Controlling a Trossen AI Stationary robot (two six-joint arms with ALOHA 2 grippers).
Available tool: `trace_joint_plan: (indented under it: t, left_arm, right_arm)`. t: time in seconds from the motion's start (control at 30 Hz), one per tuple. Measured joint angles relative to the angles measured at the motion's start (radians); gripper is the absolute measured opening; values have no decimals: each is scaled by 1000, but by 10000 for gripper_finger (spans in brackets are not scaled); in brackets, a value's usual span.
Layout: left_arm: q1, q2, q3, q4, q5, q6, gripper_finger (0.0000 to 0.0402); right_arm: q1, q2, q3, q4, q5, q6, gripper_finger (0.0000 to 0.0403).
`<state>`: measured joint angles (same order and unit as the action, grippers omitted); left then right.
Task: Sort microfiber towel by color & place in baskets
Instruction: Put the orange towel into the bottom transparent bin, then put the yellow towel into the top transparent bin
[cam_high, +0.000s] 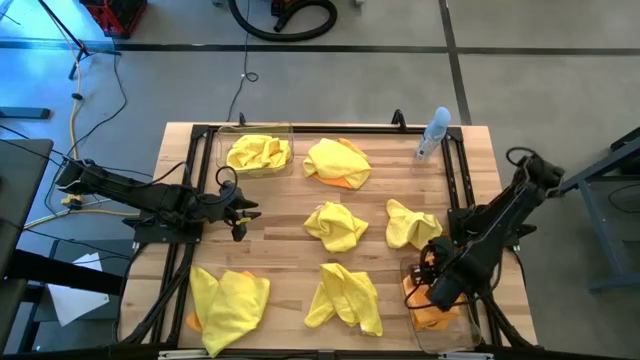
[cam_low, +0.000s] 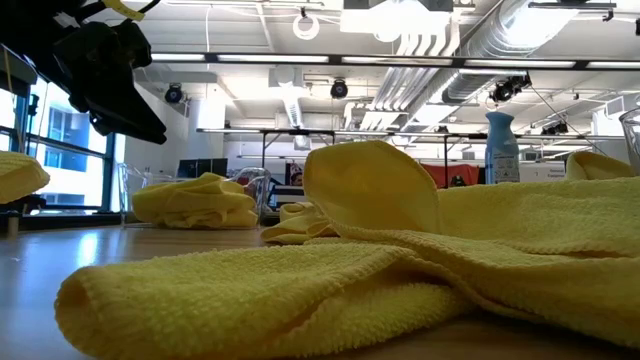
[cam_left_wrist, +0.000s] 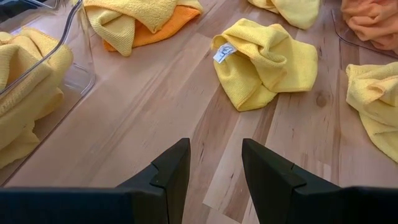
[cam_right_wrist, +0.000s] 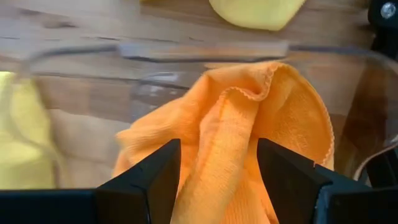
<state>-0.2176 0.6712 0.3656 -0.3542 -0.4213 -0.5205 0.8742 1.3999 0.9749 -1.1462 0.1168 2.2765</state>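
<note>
My right gripper (cam_high: 436, 288) (cam_right_wrist: 217, 149) hangs open, pointing down over the clear basket (cam_high: 462, 332) at the near right. An orange towel (cam_right_wrist: 230, 137) lies bunched on that basket's floor, with a raised fold showing between my fingers. I see no touch. My left gripper (cam_high: 240, 213) (cam_left_wrist: 214, 168) stands open above bare wood at the left. A second clear basket (cam_high: 222, 150) at the far left holds a yellow towel (cam_high: 259, 153). Several yellow towels lie loose on the table: (cam_high: 335, 225), (cam_high: 412, 224), (cam_high: 345, 298), (cam_high: 228, 300). One yellow towel (cam_high: 337, 160) lies over an orange one (cam_left_wrist: 158, 32).
A pale blue spray bottle (cam_high: 433, 135) stands at the far right. Black frame rails (cam_high: 455, 190) run along the table's sides and far edge. Bare wood (cam_left_wrist: 155, 118) lies between the left gripper and the middle towels.
</note>
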Motion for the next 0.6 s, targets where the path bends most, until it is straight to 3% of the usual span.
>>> trace_joint_plan:
  t: [0.27, 0.6]
  left_arm:
    - [0, 0, 0, 0, 0, 0, 136]
    - [0, 0, 0, 1, 0, 0, 136]
  right_arm:
    - [6, -109, 0, -23, 71, -67, 209]
    - [6, -119, 0, -32, 71, -236, 209]
